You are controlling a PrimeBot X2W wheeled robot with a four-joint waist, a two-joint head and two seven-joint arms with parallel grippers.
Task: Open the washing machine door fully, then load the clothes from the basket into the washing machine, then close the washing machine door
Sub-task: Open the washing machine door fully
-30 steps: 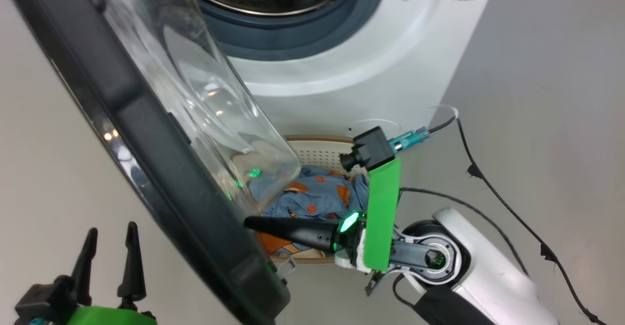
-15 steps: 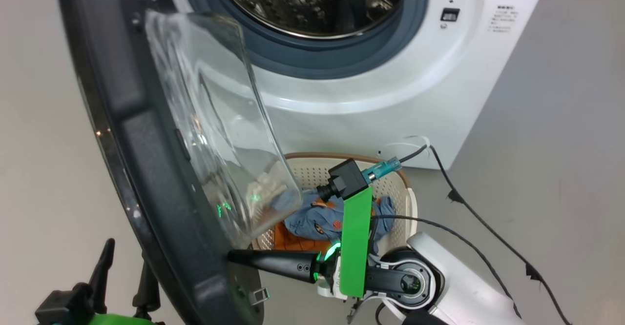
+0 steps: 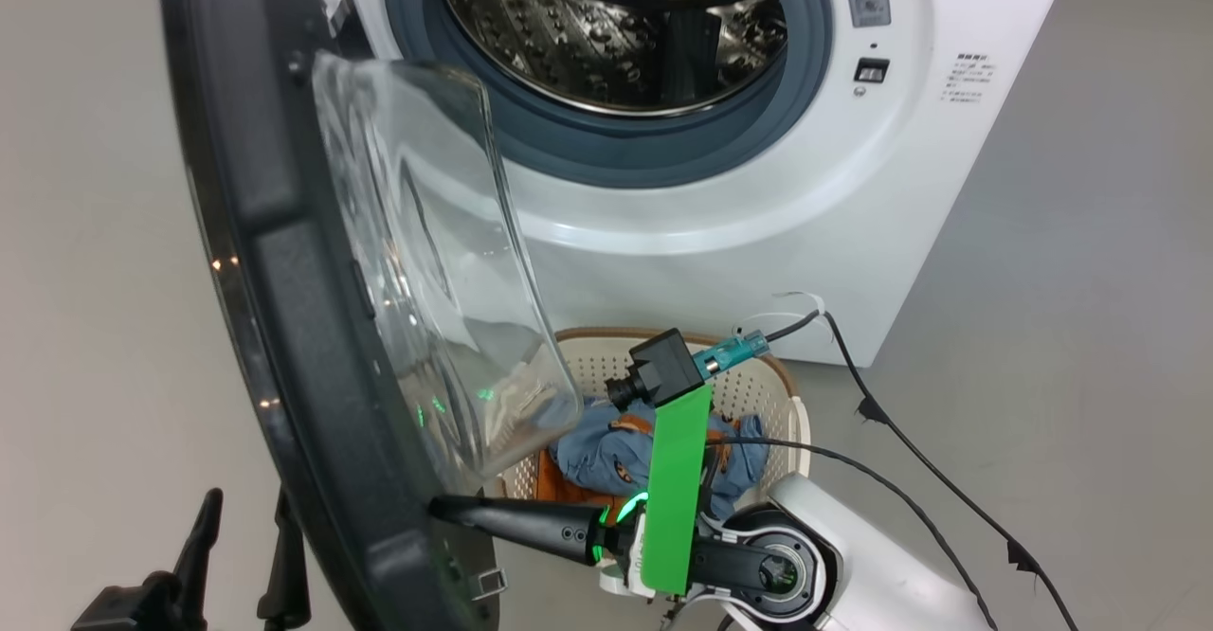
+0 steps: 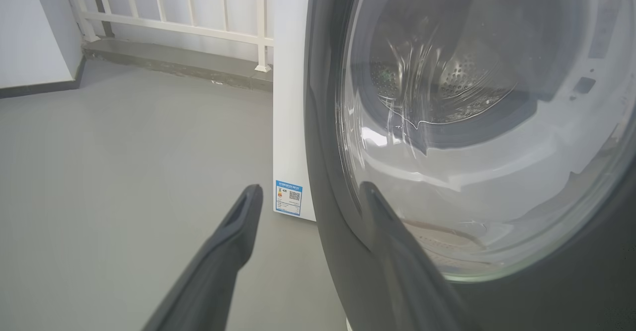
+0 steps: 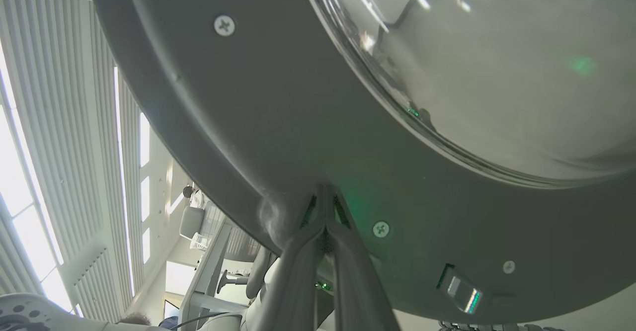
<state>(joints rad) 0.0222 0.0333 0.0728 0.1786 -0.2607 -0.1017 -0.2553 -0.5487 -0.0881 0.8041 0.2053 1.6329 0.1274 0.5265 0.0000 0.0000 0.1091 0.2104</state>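
Touches the tightly closed right gripper [image 3: 438, 508], tip-first, to the lower inner face of the washing machine door [image 3: 275, 261], swung clear of the washing machine [image 3: 758, 233], with the left gripper [image 3: 246, 503] spread wide just outside that door's rim and the basket [image 3: 758, 389] of clothes [image 3: 588, 446] beside its glass bowl.

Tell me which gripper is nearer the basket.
Right. The right gripper, jaws shut, touches the washing machine door by the basket; the left gripper, open, sits on the door's other side.
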